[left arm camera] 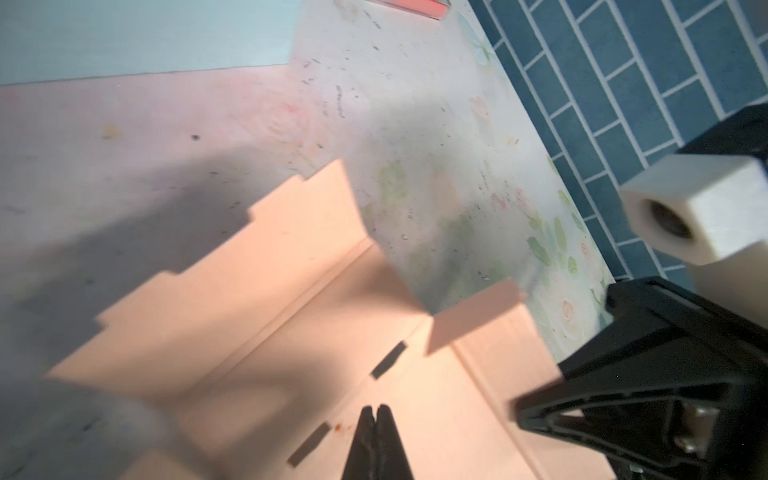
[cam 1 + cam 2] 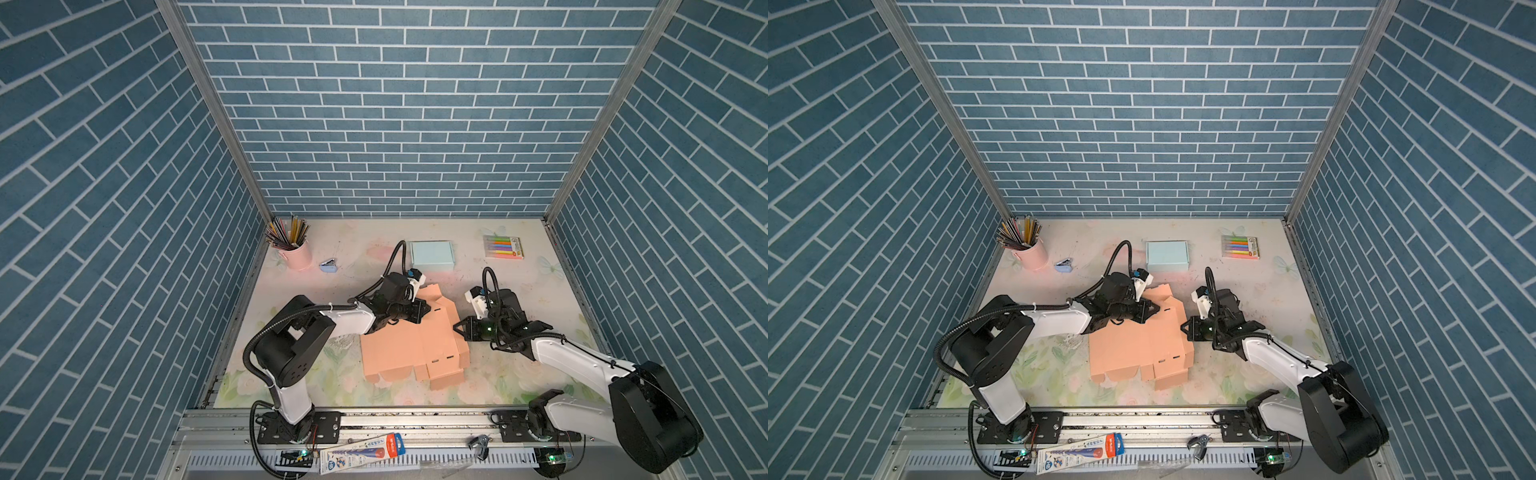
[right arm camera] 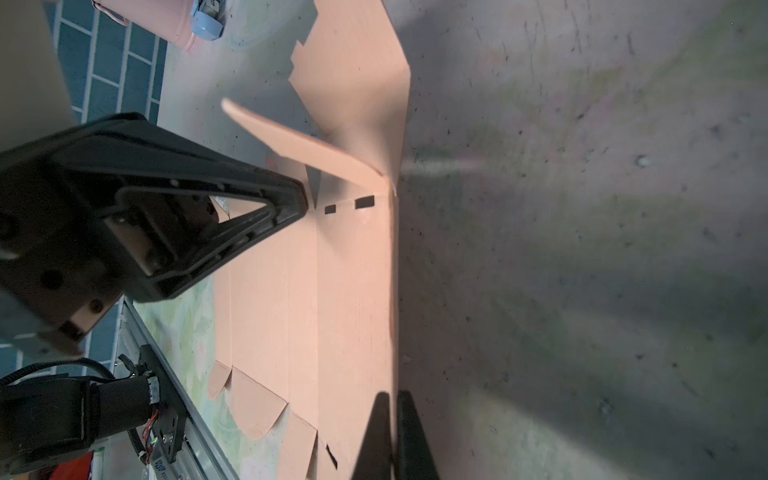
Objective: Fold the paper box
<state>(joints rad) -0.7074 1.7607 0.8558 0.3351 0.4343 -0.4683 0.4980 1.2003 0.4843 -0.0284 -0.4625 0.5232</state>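
The paper box [image 2: 399, 349] [image 2: 1133, 345] is a salmon cardboard blank lying mostly flat in the middle of the table. Its far flaps [image 3: 299, 141] stand tilted up. My left gripper [image 2: 428, 309] [image 2: 1158, 308] [image 1: 376, 409] is shut with nothing in it. Its tips are over the far panel [image 1: 436, 395], beside two slots. Whether they touch the card I cannot tell. My right gripper [image 2: 455, 326] [image 2: 1182, 327] [image 3: 392, 395] is at the box's right side, shut on the thin edge of the raised side panel [image 3: 392, 291].
A pink cup of pencils [image 2: 297, 253] and a blue stapler [image 2: 329, 266] stand at the back left. A light blue box [image 2: 432, 253] and a marker pack [image 2: 503, 246] lie at the back. A metal rail [image 2: 415, 419] runs along the front.
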